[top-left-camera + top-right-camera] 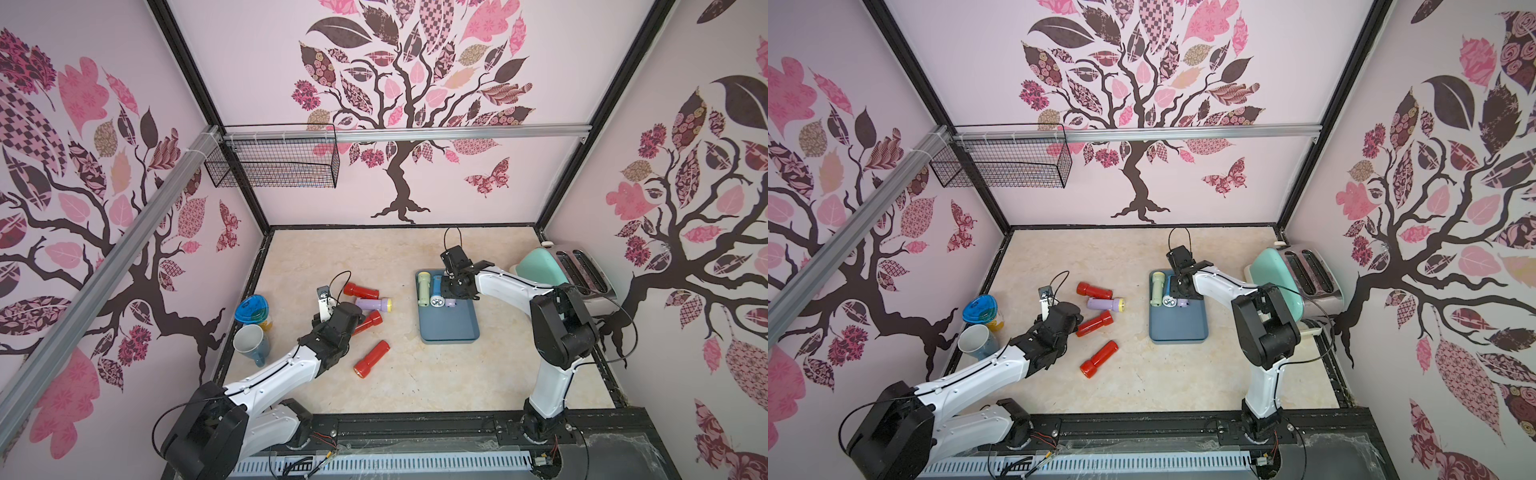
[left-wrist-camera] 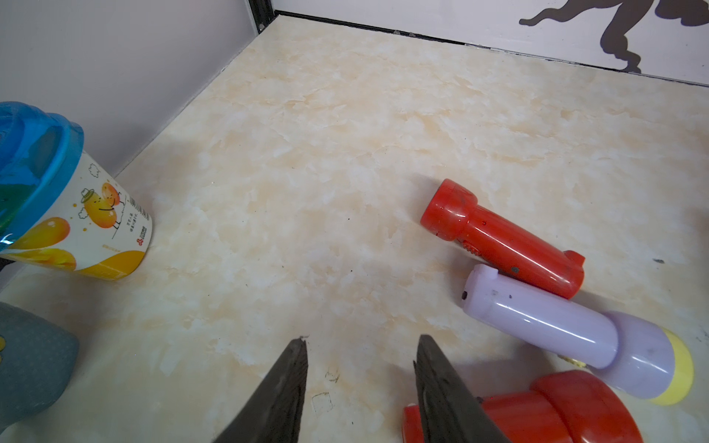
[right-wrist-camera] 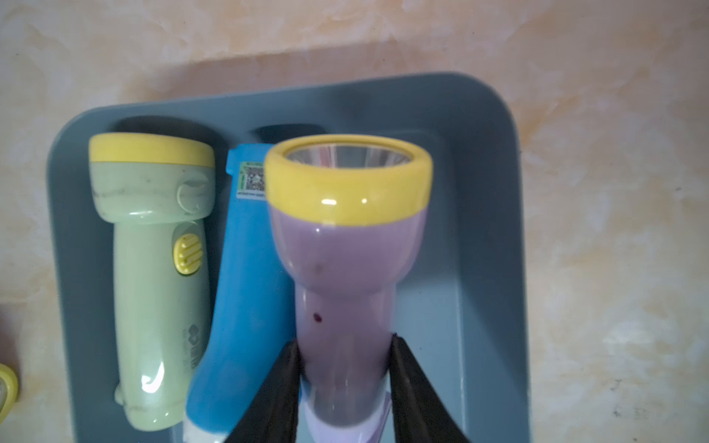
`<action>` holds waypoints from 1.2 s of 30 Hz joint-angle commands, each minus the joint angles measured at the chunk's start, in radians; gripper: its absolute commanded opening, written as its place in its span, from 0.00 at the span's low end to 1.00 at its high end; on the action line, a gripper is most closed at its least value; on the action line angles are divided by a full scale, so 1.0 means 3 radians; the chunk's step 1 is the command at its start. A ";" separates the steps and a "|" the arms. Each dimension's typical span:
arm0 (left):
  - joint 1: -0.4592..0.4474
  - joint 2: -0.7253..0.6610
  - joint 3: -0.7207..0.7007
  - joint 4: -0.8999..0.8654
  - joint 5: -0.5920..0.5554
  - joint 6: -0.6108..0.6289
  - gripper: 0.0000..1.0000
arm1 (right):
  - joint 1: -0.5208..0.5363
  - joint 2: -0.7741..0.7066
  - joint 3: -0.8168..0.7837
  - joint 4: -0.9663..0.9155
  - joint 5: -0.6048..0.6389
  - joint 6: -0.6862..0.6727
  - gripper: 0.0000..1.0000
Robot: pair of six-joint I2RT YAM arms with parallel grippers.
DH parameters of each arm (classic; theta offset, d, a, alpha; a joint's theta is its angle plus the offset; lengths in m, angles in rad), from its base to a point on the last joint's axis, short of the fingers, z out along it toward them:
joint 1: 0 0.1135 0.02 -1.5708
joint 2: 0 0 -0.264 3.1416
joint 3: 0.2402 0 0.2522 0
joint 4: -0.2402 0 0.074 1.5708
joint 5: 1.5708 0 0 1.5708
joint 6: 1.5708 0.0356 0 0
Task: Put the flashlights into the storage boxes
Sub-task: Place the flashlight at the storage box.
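The slate-blue storage box (image 1: pixel 449 328) (image 3: pixel 479 268) holds a pale green flashlight (image 1: pixel 423 286) (image 3: pixel 153 287) and a blue flashlight (image 1: pixel 437 291) (image 3: pixel 245 307) side by side at its far end. My right gripper (image 3: pixel 343 345) is shut on the handle of a lilac flashlight (image 3: pixel 341 268) with a yellow head, low over the box beside the blue one. Left of the box, three red flashlights (image 1: pixel 360 289) (image 1: pixel 370 322) (image 1: pixel 372 358) and a lilac one (image 1: pixel 372 304) lie on the table. My left gripper (image 2: pixel 360 341) is open over bare table, a red flashlight (image 2: pixel 556 414) just outside one finger.
A blue-lidded cup (image 1: pixel 252 309) and a grey-blue mug (image 1: pixel 250 345) stand by the left wall near my left arm. A mint-green toaster (image 1: pixel 557 270) sits at the right wall behind my right arm. A black wire basket (image 1: pixel 274 166) hangs on the back rail.
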 commanded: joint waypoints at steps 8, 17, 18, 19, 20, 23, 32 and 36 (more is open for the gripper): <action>0.0008 0.0073 0.0028 0.0015 0.0014 0.0022 0.48 | 0.0005 0.0172 0.0205 -0.0202 -0.0076 -0.0018 0.46; 0.0010 0.0134 0.0073 -0.0023 0.0004 0.0015 0.48 | 0.0002 0.0208 0.0299 -0.0207 -0.0103 -0.0019 0.46; 0.0010 0.0151 0.0085 -0.0034 0.0001 0.0009 0.48 | 0.0003 0.0206 0.0299 -0.0202 -0.0109 -0.0019 0.46; 0.0010 0.0156 0.0091 -0.0045 -0.0002 0.0005 0.48 | 0.0005 0.0204 0.0306 -0.0207 -0.0110 -0.0026 0.46; 0.0010 0.0162 0.0096 -0.0046 -0.0002 0.0004 0.48 | 0.0005 0.0199 0.0316 -0.0216 -0.0110 -0.0032 0.46; 0.0010 0.0175 0.0102 -0.0047 -0.0005 -0.0003 0.48 | 0.0001 0.0171 0.0321 -0.0228 -0.0082 -0.0035 0.46; 0.0010 0.0171 0.0097 -0.0049 -0.0027 -0.0014 0.48 | 0.0007 0.0047 0.0355 -0.0355 0.0055 -0.0075 0.48; 0.0010 0.0203 0.0136 -0.0153 -0.0170 -0.0147 0.48 | 0.0050 -0.0036 0.0399 -0.0425 0.0179 -0.0107 0.48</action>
